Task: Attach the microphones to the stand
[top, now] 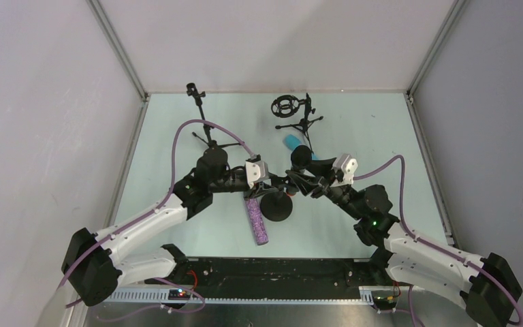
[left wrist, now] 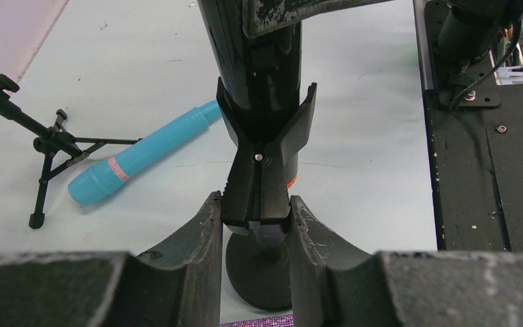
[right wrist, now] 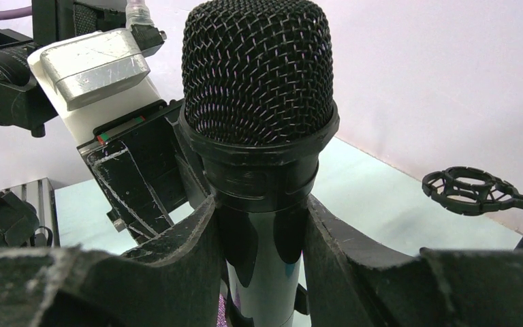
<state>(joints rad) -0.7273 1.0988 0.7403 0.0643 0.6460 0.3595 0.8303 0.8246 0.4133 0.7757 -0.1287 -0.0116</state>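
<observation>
pale teal table (top: 177, 235), three microphones (top: 302, 155) (top: 257, 219) (top: 291, 141), three stands (top: 276, 208) (top: 201, 112) (top: 304, 122), two end effectors (left wrist: 253, 218) (right wrist: 259, 225)

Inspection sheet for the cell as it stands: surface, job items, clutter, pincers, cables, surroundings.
Surface: pale green table.
Job's things: black microphone upright in the clip of the round-base stand; purple microphone and blue microphone lying flat; left tripod and ring tripod at the back, bare.
Clutter: nothing seen.
Pincers: right pincer shut on black microphone; left pincer shut on clip.
Cables: purple cables looping above both arms.
Surroundings: white walls, metal posts.
</observation>
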